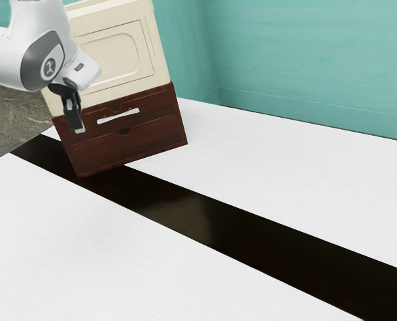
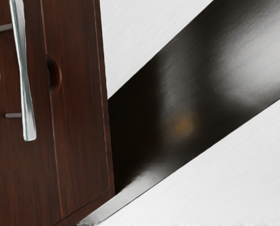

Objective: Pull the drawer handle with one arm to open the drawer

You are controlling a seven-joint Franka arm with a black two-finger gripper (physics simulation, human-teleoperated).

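Note:
My gripper (image 1: 78,129) is near the left front of the dark brown drawer unit (image 1: 155,129), pointing downward. From this side I cannot tell how far apart its fingers stand. A silver bar handle (image 1: 118,116) is fixed to the upper drawer, a short way to the exterior view's right of the gripper, with a gap between them. In the wrist view the handle (image 2: 24,75) stands off the drawer front (image 2: 76,141) on two posts. Both drawer fronts look flush with the unit.
A cream cabinet (image 1: 111,57) rests on top of the drawer unit. A dark strip (image 1: 178,210) crosses the white table (image 1: 71,234) in front of the unit. A teal wall (image 1: 305,60) rises behind.

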